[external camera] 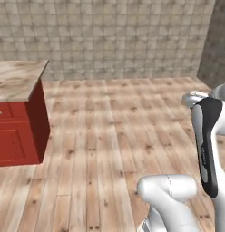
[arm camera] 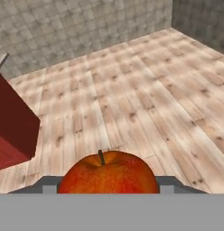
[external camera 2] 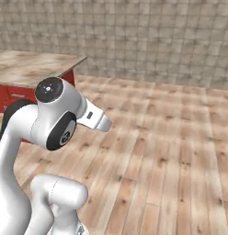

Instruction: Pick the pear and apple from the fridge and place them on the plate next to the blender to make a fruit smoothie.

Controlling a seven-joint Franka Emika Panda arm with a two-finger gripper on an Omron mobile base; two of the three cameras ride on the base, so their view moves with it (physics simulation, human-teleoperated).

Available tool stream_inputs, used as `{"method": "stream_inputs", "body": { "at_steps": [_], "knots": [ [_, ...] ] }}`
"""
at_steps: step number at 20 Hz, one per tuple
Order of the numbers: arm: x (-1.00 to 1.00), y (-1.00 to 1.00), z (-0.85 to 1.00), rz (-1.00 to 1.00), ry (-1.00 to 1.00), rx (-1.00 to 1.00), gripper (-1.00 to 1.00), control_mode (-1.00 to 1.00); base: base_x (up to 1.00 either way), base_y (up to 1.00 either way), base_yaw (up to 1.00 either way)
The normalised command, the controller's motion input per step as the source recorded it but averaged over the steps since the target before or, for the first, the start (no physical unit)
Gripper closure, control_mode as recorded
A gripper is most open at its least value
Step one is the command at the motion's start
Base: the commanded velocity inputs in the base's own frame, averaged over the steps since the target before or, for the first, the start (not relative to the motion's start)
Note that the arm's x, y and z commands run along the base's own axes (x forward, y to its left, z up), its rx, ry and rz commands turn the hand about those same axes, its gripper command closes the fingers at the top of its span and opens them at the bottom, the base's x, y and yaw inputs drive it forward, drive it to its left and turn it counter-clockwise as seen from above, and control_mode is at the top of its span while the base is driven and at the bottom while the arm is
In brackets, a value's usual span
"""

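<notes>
The apple (arm camera: 108,173) sits at the near edge of the hand view, stem upright, red-orange with a yellower patch on its left shoulder. It lies directly in front of the camera, between the pincer's tips. The pincer's grey fingers show at the bottom of the hand view, one on each side of the apple, which sits between them as if held. Beyond the apple lies a bare wooden plank floor (arm camera: 145,85), running to a grey tiled wall (arm camera: 77,27) at the far side. A red cabinet (external camera: 19,131) with a marbled beige desk (external camera: 17,77) top stands at the left of the left base view; its corner appears at the left of the hand view and at the far left of the right base view. The white arm (external camera 2: 54,117) is folded high over the base, elbow raised, in both base views.
</notes>
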Motion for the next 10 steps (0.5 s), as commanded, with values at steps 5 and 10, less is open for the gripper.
{"method": "stream_inputs", "body": {
  "at_steps": [5, 10],
  "knots": [
    [0.00, 0.00, 0.00, 0.00, 0.00, 0.00, 1.00, 1.00, 0.13, 0.00, 0.89],
    [0.00, 0.00, 0.00, 0.00, 0.00, 0.00, 1.00, 1.00, 0.68, 0.01, 0.72]
  ]
}}
